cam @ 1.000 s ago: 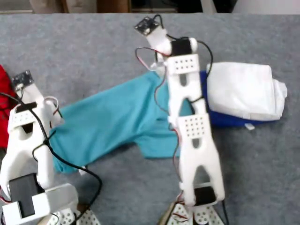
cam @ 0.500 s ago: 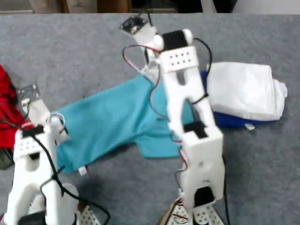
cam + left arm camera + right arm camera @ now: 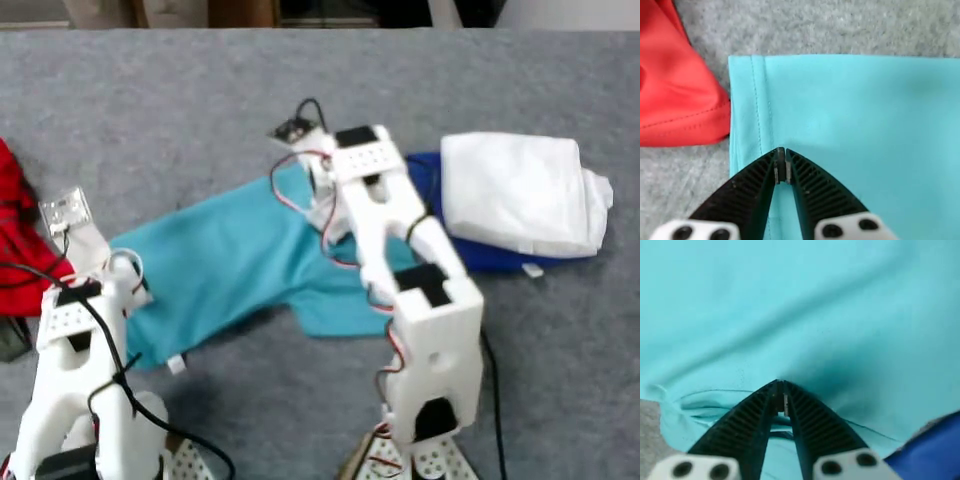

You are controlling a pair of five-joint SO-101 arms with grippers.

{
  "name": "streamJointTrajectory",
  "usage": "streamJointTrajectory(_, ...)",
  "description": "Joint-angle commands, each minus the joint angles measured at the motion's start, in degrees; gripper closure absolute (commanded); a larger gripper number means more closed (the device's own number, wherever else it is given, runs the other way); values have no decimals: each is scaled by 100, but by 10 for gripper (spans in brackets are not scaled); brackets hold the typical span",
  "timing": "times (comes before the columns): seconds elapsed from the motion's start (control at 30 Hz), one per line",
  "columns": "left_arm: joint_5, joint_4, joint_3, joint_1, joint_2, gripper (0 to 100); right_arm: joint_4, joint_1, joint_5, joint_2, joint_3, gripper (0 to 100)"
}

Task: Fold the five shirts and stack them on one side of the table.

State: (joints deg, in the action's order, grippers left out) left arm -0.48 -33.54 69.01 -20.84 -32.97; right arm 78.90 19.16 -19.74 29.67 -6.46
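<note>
A teal shirt point(image 3: 230, 260) lies spread flat across the middle of the grey table point(image 3: 150, 100). My left gripper point(image 3: 781, 167) is shut, its tips low over the hem of the teal shirt point(image 3: 865, 125), right beside a crumpled red shirt point(image 3: 675, 85). In the high view that gripper point(image 3: 128, 272) sits at the shirt's left edge. My right gripper point(image 3: 780, 392) is also shut, its tips down on the wrinkled teal cloth point(image 3: 815, 305) around the middle of the shirt's right part. No fold shows between either pair of fingers.
A folded white shirt point(image 3: 515, 190) rests on a folded blue shirt point(image 3: 490, 257) at the right side. The blue cloth point(image 3: 935, 445) borders the teal one. The red shirt point(image 3: 12, 225) lies at the left edge. Bare table stretches along the back.
The right arm has drawn back from the far edge and lowered onto the teal shirt's right part. The left arm has stayed at the shirt's left edge.
</note>
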Motion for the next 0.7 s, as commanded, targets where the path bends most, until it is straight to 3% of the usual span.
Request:
streamJointTrajectory(0.0,-26,53,-273,26,110,981,-88,66,53,-646,295,995)
streamJointTrajectory(0.5,-26,35,-352,26,259,981,-1248,75,-9,-3152,3521,995)
streamJointTrajectory(0.67,-26,35,-352,26,259,981,-1433,532,-193,-3248,4048,995)
